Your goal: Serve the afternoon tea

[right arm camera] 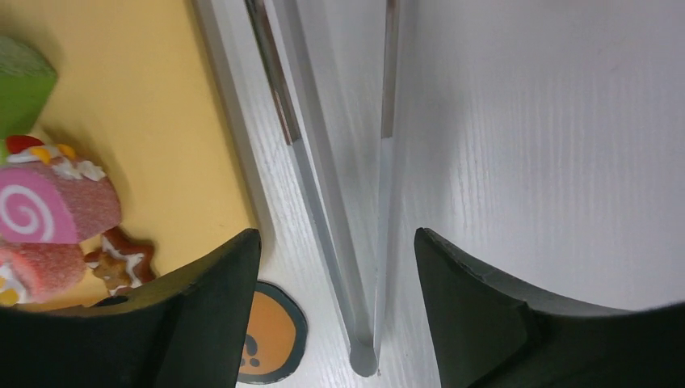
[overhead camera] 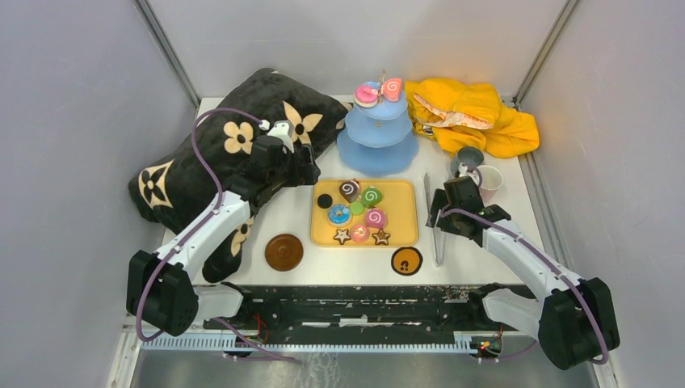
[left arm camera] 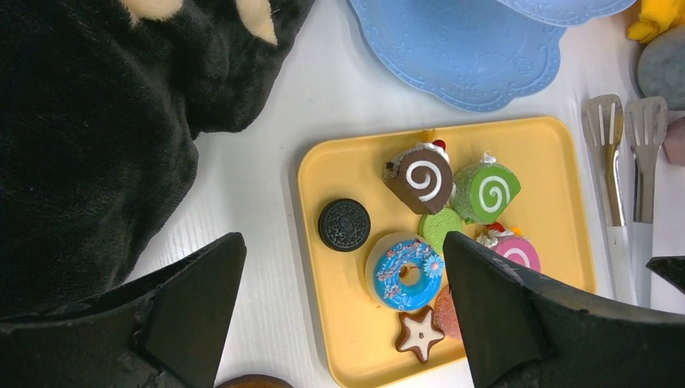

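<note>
The light-blue three-tier stand point(overhead camera: 378, 133) stands at the back with a pink doughnut and a pink swirl roll point(overhead camera: 367, 94) on its top tier. Several toy sweets lie on the yellow tray point(overhead camera: 404, 234): a chocolate swirl roll point(left arm camera: 418, 178), a green roll point(left arm camera: 486, 192), a black sandwich biscuit point(left arm camera: 344, 225), a blue doughnut point(left arm camera: 404, 273) and a star biscuit point(left arm camera: 419, 333). My left gripper point(left arm camera: 343, 242) is open and empty above the tray's left part. My right gripper point(right arm camera: 335, 234) is open, its jaws either side of the metal tongs point(right arm camera: 323, 162). The grey mug point(overhead camera: 467, 158) and pink cup point(overhead camera: 489, 179) stand behind it.
A brown coaster point(overhead camera: 284, 251) and an orange paw-print coaster point(overhead camera: 406, 260) lie near the front edge. A black flower-patterned cushion point(overhead camera: 210, 162) fills the left side under my left arm. A yellow cloth point(overhead camera: 476, 117) lies at the back right. Grey walls enclose the table.
</note>
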You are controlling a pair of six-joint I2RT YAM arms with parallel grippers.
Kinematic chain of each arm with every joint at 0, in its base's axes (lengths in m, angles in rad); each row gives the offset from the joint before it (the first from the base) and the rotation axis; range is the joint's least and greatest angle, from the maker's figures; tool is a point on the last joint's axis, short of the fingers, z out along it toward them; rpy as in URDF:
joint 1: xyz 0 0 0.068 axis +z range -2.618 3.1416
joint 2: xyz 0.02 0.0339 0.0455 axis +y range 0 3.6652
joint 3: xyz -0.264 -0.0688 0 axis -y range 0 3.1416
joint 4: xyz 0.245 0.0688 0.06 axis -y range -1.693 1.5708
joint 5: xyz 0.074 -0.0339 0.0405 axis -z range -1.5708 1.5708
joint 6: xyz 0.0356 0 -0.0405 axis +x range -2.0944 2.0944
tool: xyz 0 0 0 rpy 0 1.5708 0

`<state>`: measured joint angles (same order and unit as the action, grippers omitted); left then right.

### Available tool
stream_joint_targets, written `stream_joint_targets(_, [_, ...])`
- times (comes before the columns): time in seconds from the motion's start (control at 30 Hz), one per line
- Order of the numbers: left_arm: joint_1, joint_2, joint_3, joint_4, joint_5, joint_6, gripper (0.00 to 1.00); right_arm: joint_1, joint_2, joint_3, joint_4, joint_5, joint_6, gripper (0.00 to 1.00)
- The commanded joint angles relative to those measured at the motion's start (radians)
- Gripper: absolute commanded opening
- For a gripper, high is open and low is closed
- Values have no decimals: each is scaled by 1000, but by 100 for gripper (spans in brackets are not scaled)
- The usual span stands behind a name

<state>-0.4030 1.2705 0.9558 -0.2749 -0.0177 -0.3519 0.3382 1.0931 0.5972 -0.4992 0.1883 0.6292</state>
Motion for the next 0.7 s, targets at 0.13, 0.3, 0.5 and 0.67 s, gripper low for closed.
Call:
stream_joint_targets(0.13, [5,-20,14,43,15,-47,99,-5,1,212,-167,48,-78,100])
stream_joint_targets(0.3, [3,-17,13,48,13,-47,99,-2,9,200,-136,84,-74,100])
stream_joint_targets(0.5, [3,-8,17,52,13,-47,99,1,37,172,-72,100,-66,100])
stream_joint_targets(0.67, [4,0,20,57,18,-47,99,1,171,195,-67,62,-60,100])
